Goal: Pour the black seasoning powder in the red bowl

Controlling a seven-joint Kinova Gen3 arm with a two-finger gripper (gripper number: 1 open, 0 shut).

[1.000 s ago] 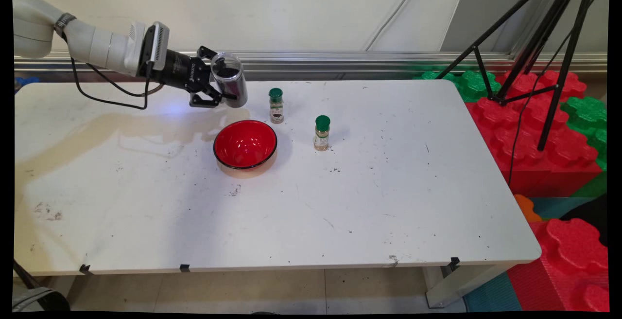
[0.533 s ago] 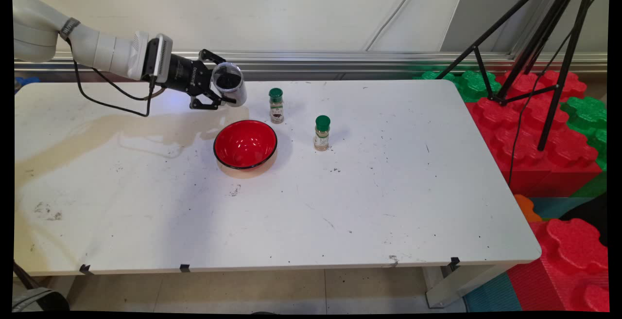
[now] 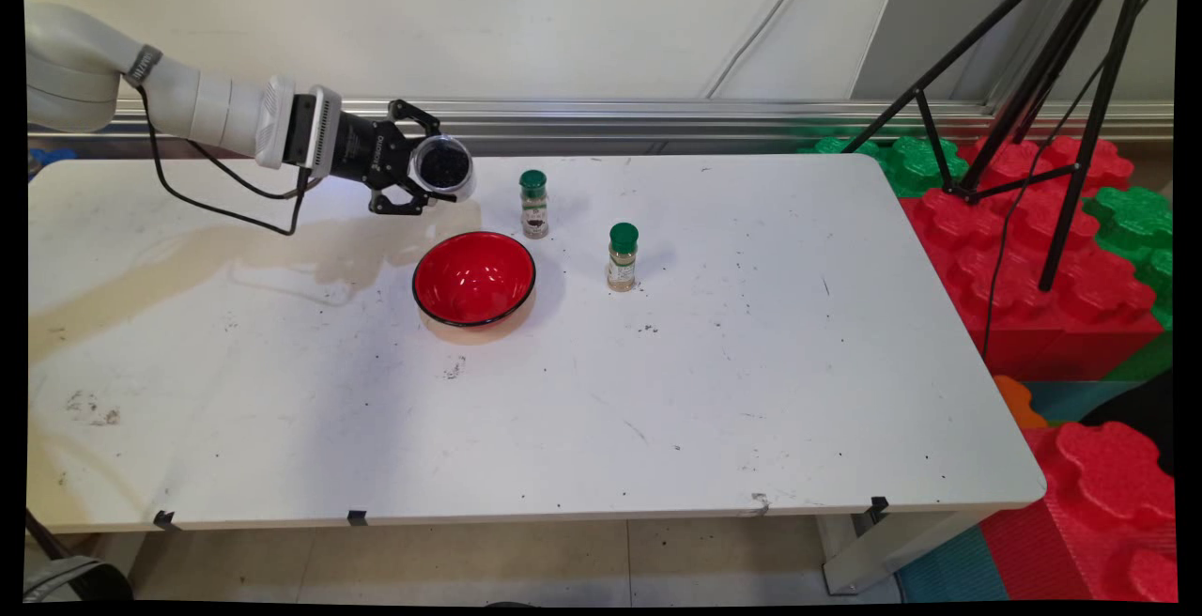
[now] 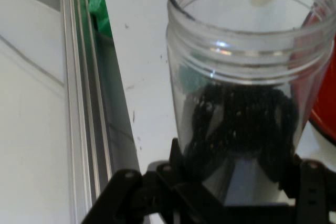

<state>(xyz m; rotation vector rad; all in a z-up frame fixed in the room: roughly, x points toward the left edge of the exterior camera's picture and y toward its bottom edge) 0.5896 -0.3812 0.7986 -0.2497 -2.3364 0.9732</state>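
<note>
Table (image 3: 563,428) near edge and right half are bare, plenty of room there. Red bowl (image 3: 474,278) sits mid-table, toward the far edge. My gripper (image 3: 427,175) hangs just behind its far-left rim, pinching an open clear jar (image 3: 443,165) tilted a little, mouth facing the camera, dark grains inside. Risk: more tilt dumps grains short of the bowl. Two green-capped spice jars (image 3: 533,205) stand close right, easy to clip.

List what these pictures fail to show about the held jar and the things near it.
- Pincer fingers: hand view, cut off by the bottom edge.
- Jar's dark contents: unidentifiable in either view.
- Red bowl: hand view, cut off by the right edge.
- Spice bottle labels: main view, too small to read.
</note>
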